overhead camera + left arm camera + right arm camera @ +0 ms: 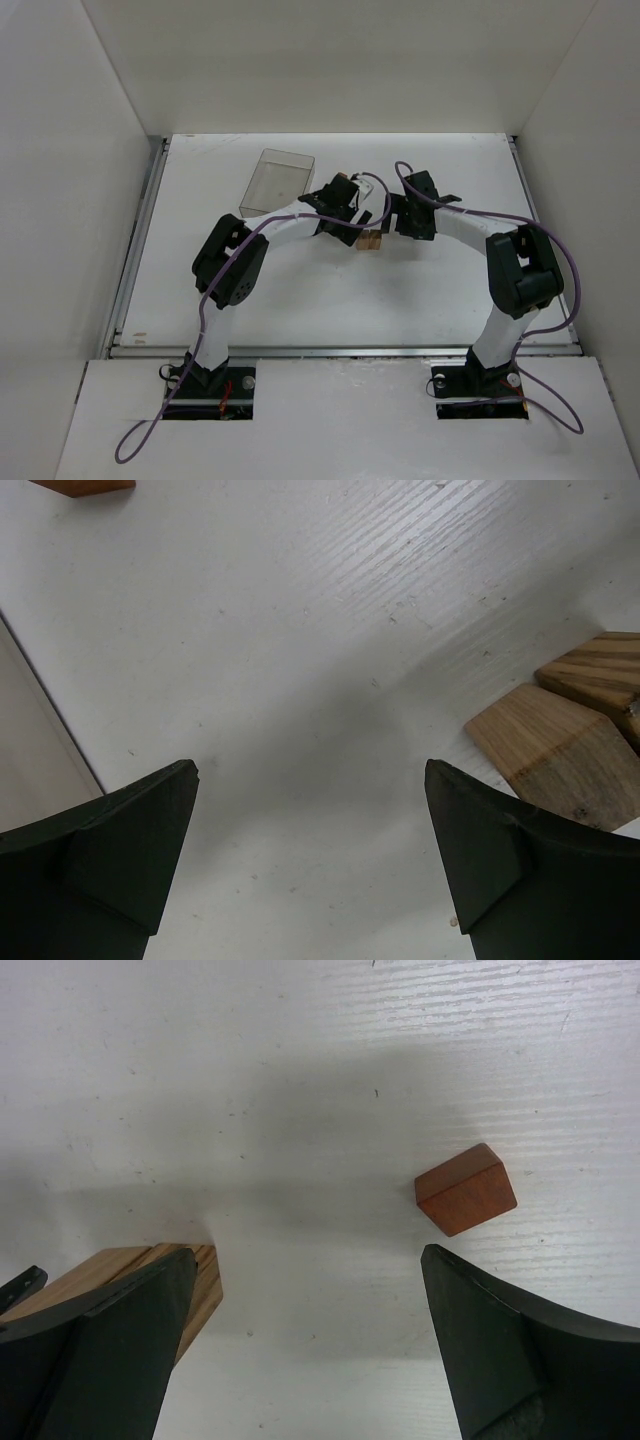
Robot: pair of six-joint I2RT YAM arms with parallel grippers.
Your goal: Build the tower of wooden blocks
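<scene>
Two wood blocks sit side by side on the table (pixel 300 300) between the grippers. Left gripper (pixel 310 772) and right gripper (pixel 308 1257): jaws spread wide, holding nothing. Reddish-orange piece (pixel 465 1190) lies apart from the tan blocks; clear box (pixel 278 180) stands near the left arm.

The white bench (pixel 300 630) shows fine ridged grain under matt paint, lightly scuffed. The light tan wooden blocks (pixel 545 745) are bare, with bold streaky grain. The reddish-orange wooden block (pixel 465 1190) looks smooth and matt. The clear plastic rectangular box (pixel 278 180) is smooth and see-through.
</scene>
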